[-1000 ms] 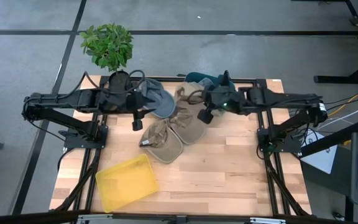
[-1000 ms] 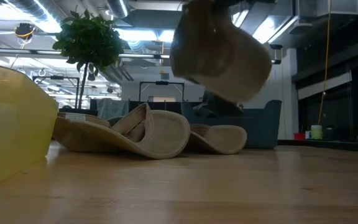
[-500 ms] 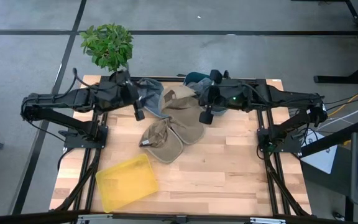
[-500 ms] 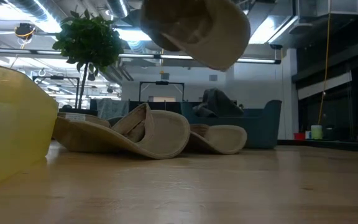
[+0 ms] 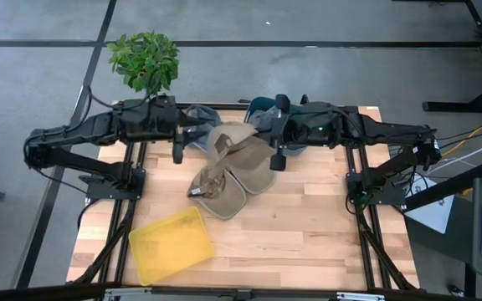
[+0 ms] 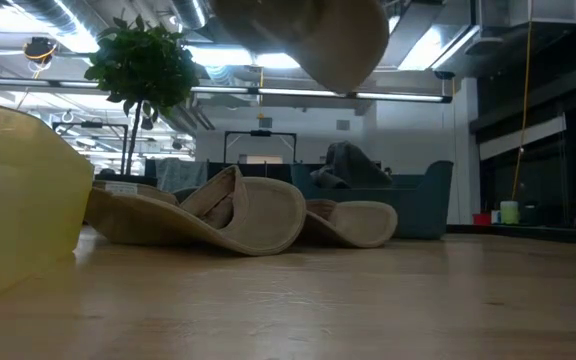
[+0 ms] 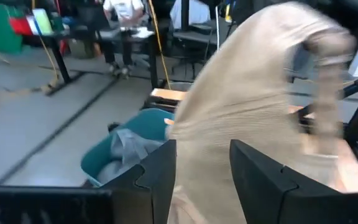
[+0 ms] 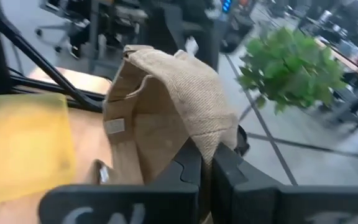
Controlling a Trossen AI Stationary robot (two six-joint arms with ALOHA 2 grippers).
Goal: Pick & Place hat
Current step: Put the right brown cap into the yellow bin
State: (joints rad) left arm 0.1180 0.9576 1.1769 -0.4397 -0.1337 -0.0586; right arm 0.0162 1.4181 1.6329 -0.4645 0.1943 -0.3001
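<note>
A tan hat (image 5: 239, 140) hangs in the air between my two grippers, above the far middle of the table. It shows at the top of the low view (image 6: 313, 30). My left gripper (image 7: 202, 180) is part open at the hat's left side. My right gripper (image 8: 207, 163) is shut on its right side. Two more tan hats (image 5: 224, 186) lie on the table below, resting on their brims (image 6: 253, 215). A blue-grey hat (image 5: 201, 122) and a teal bin (image 5: 262, 105) lie at the far edge. My left gripper has bunched cloth of the hat's crown (image 7: 204, 155) between its two fingers, coming level from the table's left. The hat is clear of the table. My right gripper pinches the hat's edge (image 8: 205, 142) between its shut fingers, coming from the table's right. The hat's open inside (image 8: 148, 124) faces the wrist camera.
A yellow bin (image 5: 170, 244) stands at the table's near left and shows large in the low view (image 6: 18, 200). A potted plant (image 5: 145, 63) stands at the far left corner. The bare wood near the front right (image 5: 308, 242) is free.
Both grippers have gone up. The tan hat, first hanging below the right gripper, has been lifted higher and carried toward the left. It now spreads between the two grippers.
</note>
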